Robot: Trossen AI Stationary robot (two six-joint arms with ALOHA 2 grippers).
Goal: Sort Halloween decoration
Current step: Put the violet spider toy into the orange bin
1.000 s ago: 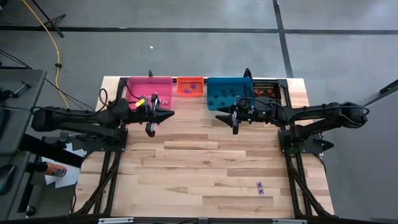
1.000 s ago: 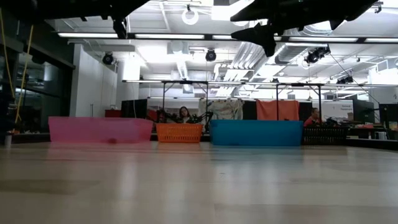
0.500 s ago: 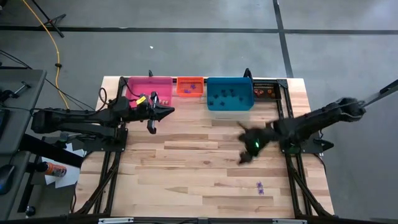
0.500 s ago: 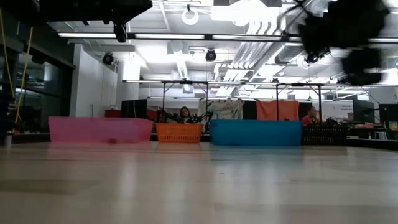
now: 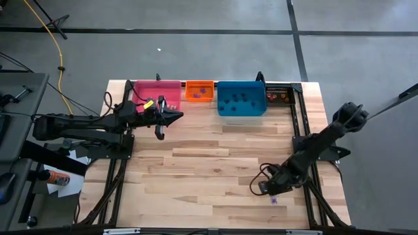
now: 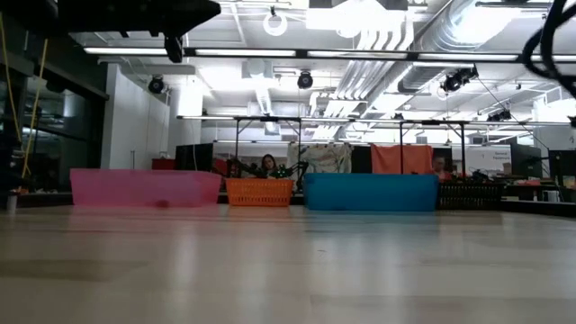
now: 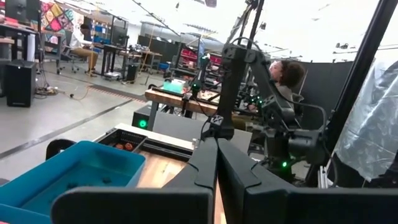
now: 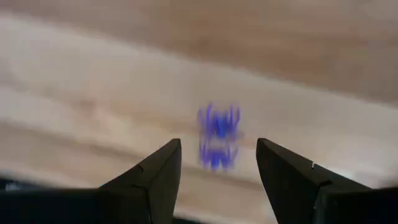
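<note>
Most trinkets already lie in the bins [image 5: 240, 99] along the upper edge of the high view. Two purple trinkets are left on the table [image 5: 196, 176], lower right. My right gripper [image 5: 264, 187] hangs just beside them, fingers wide and empty; my left gripper [image 5: 160, 132] waits pinched closed by the pink bin [image 5: 157, 88].

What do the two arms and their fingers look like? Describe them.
Both arms are dark, slim and jointed, with black cables looping near the wrists. The left gripper has a yellow marking behind it. The right gripper shows a small green light; its fingers are black, tapering wedges.
</note>
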